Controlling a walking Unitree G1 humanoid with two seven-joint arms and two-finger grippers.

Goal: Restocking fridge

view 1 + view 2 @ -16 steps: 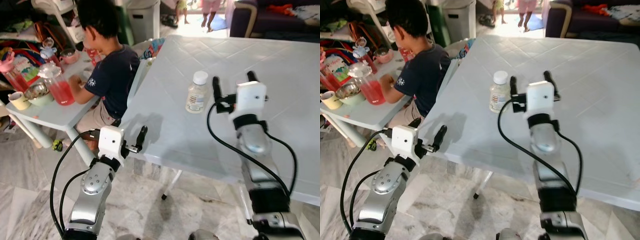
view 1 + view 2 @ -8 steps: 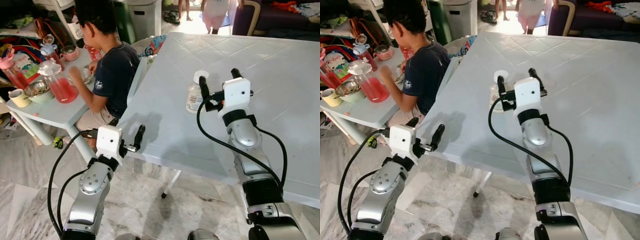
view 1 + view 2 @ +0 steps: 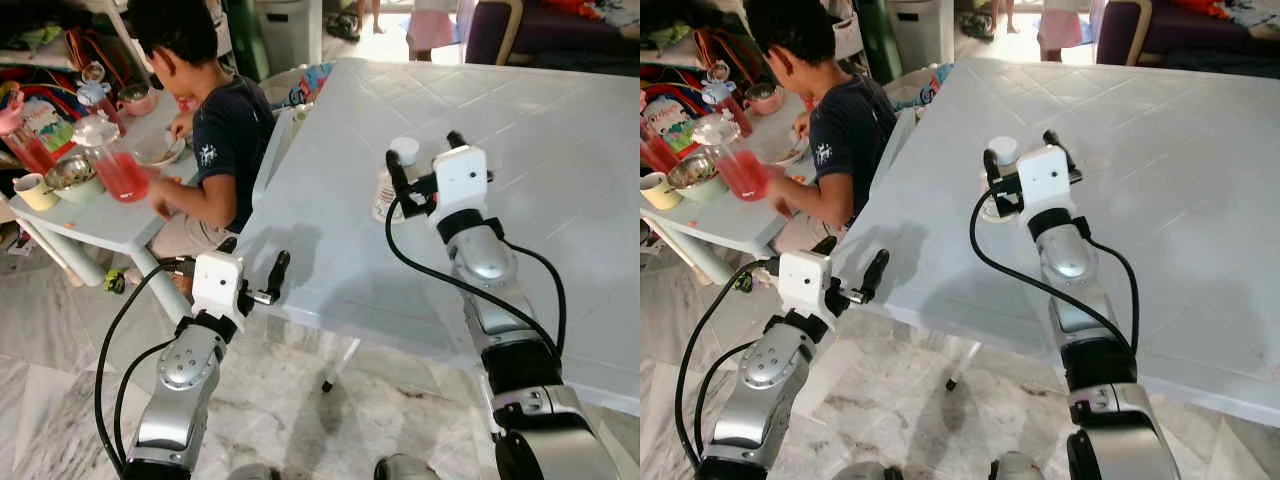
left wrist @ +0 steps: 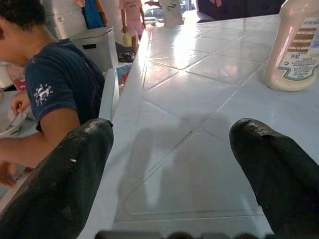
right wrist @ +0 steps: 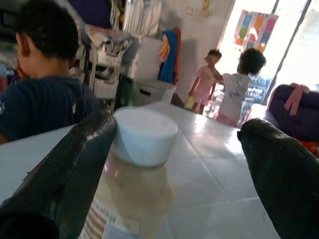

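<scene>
Right claw [image 3: 425,165], fingers spread wide, stood over the white desk [image 3: 560,150] with the white-capped bottle [image 3: 393,180] just beyond its fingertips, one finger [image 5: 75,164] beside the cap and the other well apart. The bottle stood upright near the desk's left edge. A second before, this claw was short of the bottle and to its right; it had since closed in. Left claw [image 3: 276,278], also spread open, hovered at the desk's near-left corner, unchanged. The left wrist view showed the bottle's label and pale contents [image 4: 294,47] across the desk top. The right wrist view showed two people [image 5: 227,84] standing in a bright doorway. A seated person [image 3: 215,130] ate at a low table [image 3: 90,225] beside the desk.
</scene>
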